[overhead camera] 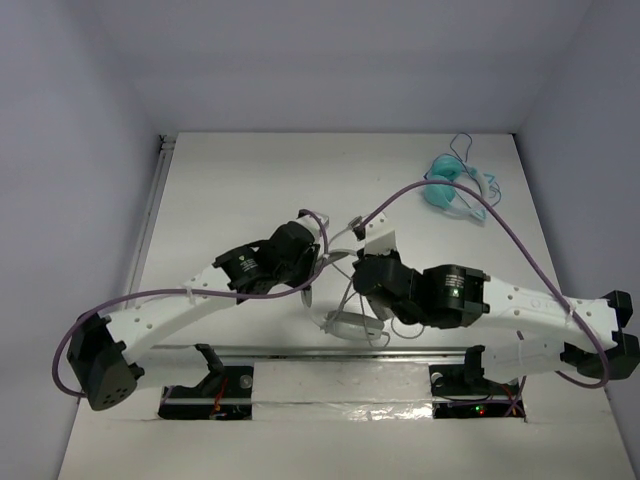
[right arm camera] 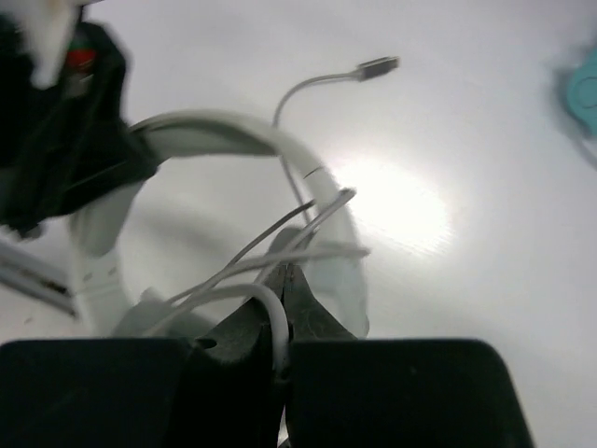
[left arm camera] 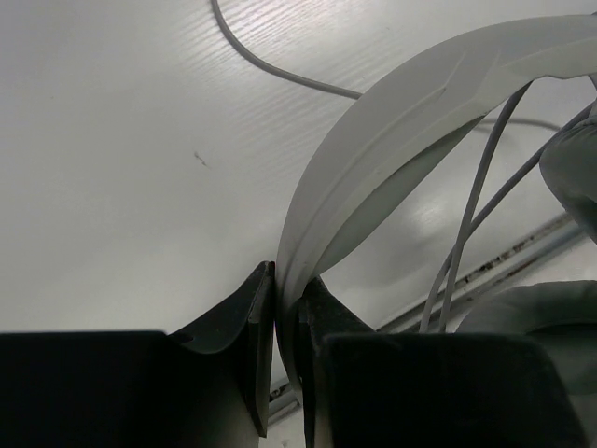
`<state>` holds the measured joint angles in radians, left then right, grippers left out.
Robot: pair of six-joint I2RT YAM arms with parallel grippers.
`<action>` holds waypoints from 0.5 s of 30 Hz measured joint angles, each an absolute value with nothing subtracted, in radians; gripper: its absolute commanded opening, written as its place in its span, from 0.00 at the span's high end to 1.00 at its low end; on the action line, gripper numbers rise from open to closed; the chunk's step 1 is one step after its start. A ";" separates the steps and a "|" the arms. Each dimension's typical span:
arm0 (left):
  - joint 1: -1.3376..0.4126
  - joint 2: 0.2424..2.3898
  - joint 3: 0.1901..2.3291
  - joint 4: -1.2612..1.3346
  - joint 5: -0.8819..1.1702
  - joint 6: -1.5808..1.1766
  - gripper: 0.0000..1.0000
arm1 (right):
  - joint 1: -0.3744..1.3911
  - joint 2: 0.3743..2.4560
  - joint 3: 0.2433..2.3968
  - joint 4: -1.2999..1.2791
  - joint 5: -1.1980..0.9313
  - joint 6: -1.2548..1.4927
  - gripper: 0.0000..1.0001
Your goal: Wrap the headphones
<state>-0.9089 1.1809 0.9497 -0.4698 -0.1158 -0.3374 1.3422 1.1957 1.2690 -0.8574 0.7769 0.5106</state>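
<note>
Your large white over-ear headphones (overhead camera: 350,323) are mid-surface between the arms. The left end effector (left arm camera: 287,289) is clamped on the wide headband (left arm camera: 401,112), and the right end effector (right arm camera: 280,291) is pinched onto the thin grey cable (right arm camera: 317,252). If you overpull, loose loops may slide off or the band may twist free. The metal rail (overhead camera: 300,350) sits close. The far surface (overhead camera: 230,180) offers room, with the small teal headphones (overhead camera: 450,190) well apart.

Light-grey headphones (left arm camera: 401,112) with thin grey cable (left arm camera: 280,73) on a white, faintly wood-grained surface (overhead camera: 250,180); left hand (left arm camera: 287,322) and right hand (right arm camera: 283,308) black; teal headphones (overhead camera: 452,190), blue cord (overhead camera: 462,145).
</note>
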 measured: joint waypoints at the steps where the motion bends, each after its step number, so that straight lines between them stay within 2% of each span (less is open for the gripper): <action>1: -0.909 1.169 0.949 -0.477 -0.103 -0.331 1.00 | 1.329 1.201 1.269 -0.857 0.794 0.505 0.96; 7: -0.911 1.105 0.949 -0.495 -0.049 -0.304 1.00 | 1.245 1.205 1.264 -0.843 0.852 0.474 0.82; 15: -0.911 1.065 0.949 -0.504 0.007 -0.293 1.00 | 1.181 1.159 1.160 -0.784 0.854 0.465 0.78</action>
<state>-0.9108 1.0645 0.9485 -0.5037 0.0071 -0.2932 1.1809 1.1591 1.1599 -0.7837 0.8536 0.4652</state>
